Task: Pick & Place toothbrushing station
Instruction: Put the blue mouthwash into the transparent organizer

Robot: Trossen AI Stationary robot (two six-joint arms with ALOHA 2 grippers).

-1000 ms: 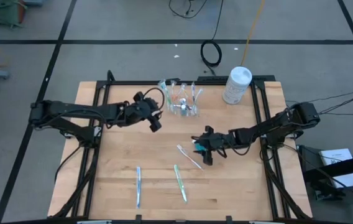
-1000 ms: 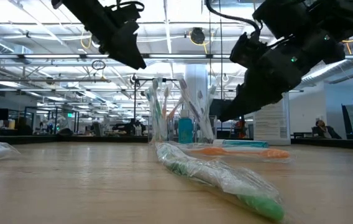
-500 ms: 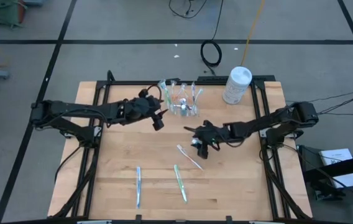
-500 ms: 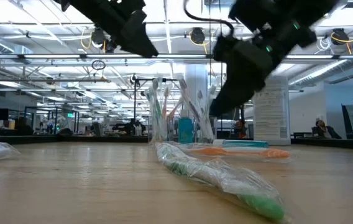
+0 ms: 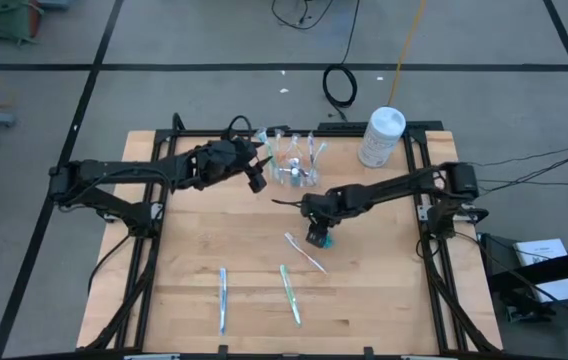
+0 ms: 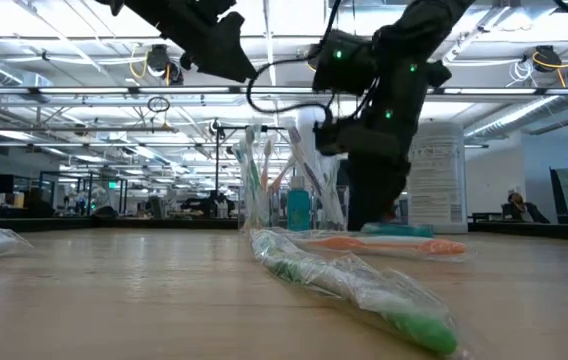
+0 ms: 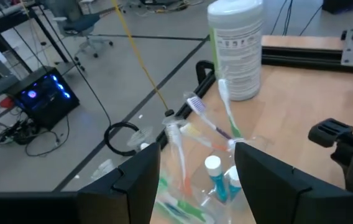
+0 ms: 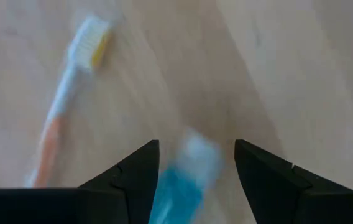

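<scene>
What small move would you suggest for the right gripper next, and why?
Probably lower onto the blue tube and close on it: the right gripper is part open above it, the clear cup stands further back, and the left gripper waits open beside it.

Clear cup (image 5: 292, 165) bristling with toothbrushes, blue tube (image 8: 179, 186) beneath open fingers

A wrapped green toothbrush (image 6: 354, 285) lies on the wooden worktop (image 6: 114, 300) closest to the camera, with an orange toothbrush (image 6: 379, 243) flat behind it. Farther back, a clear cup (image 6: 289, 195) holds upright toothbrushes and a blue tube (image 6: 298, 209). The right hand (image 6: 369, 215) hangs just beside the cup, over the orange toothbrush. The left hand (image 6: 226, 55) hovers high above.
</scene>
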